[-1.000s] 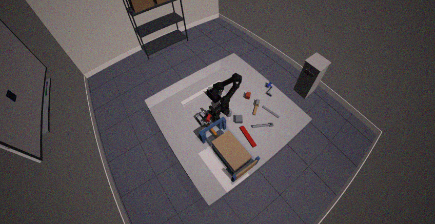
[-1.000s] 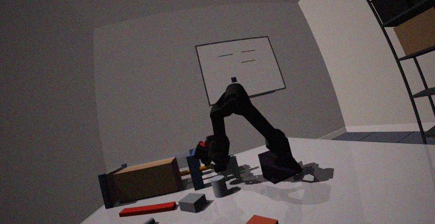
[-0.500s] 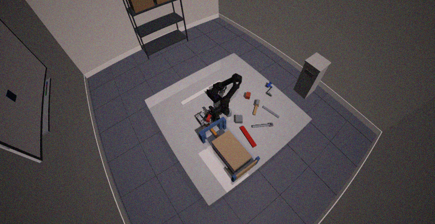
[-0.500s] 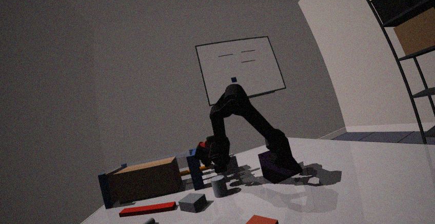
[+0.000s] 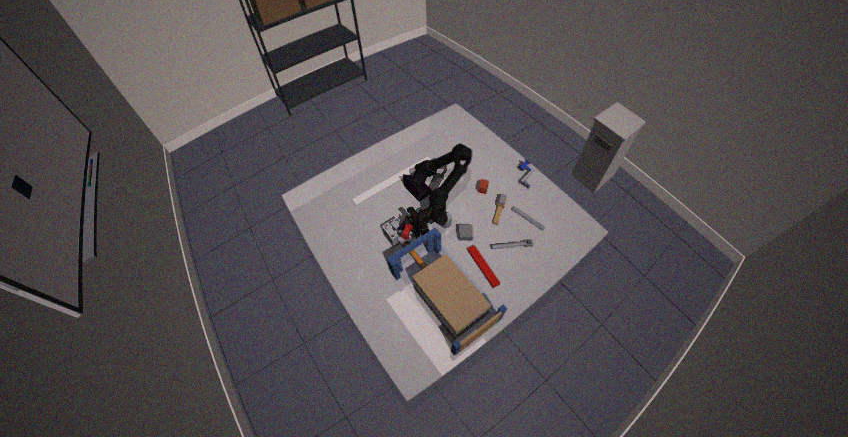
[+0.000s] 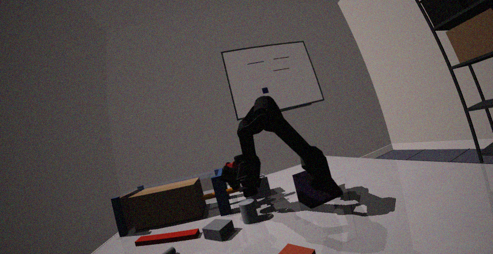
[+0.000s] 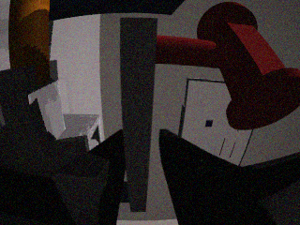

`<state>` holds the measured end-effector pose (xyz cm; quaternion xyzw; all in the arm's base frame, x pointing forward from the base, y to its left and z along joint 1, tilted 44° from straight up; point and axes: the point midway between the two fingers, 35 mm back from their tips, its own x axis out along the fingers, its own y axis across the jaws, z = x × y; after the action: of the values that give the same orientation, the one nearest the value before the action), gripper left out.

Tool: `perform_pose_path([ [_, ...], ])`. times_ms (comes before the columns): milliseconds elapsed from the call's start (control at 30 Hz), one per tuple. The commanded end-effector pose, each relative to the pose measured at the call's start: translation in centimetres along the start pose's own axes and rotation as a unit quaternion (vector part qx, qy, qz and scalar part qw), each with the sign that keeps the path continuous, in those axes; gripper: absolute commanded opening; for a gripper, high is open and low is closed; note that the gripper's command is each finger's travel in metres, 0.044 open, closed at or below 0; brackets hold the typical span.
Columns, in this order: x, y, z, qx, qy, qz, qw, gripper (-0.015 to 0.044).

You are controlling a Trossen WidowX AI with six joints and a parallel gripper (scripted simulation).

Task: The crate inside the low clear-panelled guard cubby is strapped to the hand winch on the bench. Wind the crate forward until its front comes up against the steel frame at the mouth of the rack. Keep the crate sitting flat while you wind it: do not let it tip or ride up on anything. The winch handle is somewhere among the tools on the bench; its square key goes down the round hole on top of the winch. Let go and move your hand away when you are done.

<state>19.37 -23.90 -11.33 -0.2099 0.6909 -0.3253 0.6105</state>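
Note:
The brown crate [image 5: 453,293] [image 6: 165,203] sits flat in the cubby, its front short of the blue frame [image 5: 410,246] [image 6: 222,194]. An orange strap [image 5: 416,258] [image 7: 29,28] runs from the crate through the frame toward the winch [image 5: 390,231], which is mostly hidden by the arm. The winch handle shows a red grip [image 5: 406,231] [image 6: 228,164] [image 7: 253,70] and a grey bar [image 7: 139,84]. My gripper [image 7: 142,135] is slightly open around the bar, with a narrow gap on the right. The handle's key end and the winch hole cannot be made out.
Beside the rack lie a red bar [image 5: 483,266] [image 6: 167,237] and a grey block [image 5: 464,231] [image 6: 217,229]. Farther off are a wrench [image 5: 510,244], a hammer [image 5: 498,209], a grey rod [image 5: 527,218], a red block [image 5: 482,185] and a blue-ended crank [image 5: 524,166]. A grey cylinder [image 6: 248,211] stands near the arm.

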Motion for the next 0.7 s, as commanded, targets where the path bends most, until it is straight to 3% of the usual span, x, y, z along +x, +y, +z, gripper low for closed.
perform_pose_path([
  [0,0.0,-0.05,-0.02,0.0,0.001,-0.001,1.0,0.0184],
  [100,0.0,-0.05,-0.02,0.0,0.001,-0.001,1.0,0.024],
  [667,0.0,-0.05,-0.02,0.0,0.001,-0.001,1.0,0.024],
])
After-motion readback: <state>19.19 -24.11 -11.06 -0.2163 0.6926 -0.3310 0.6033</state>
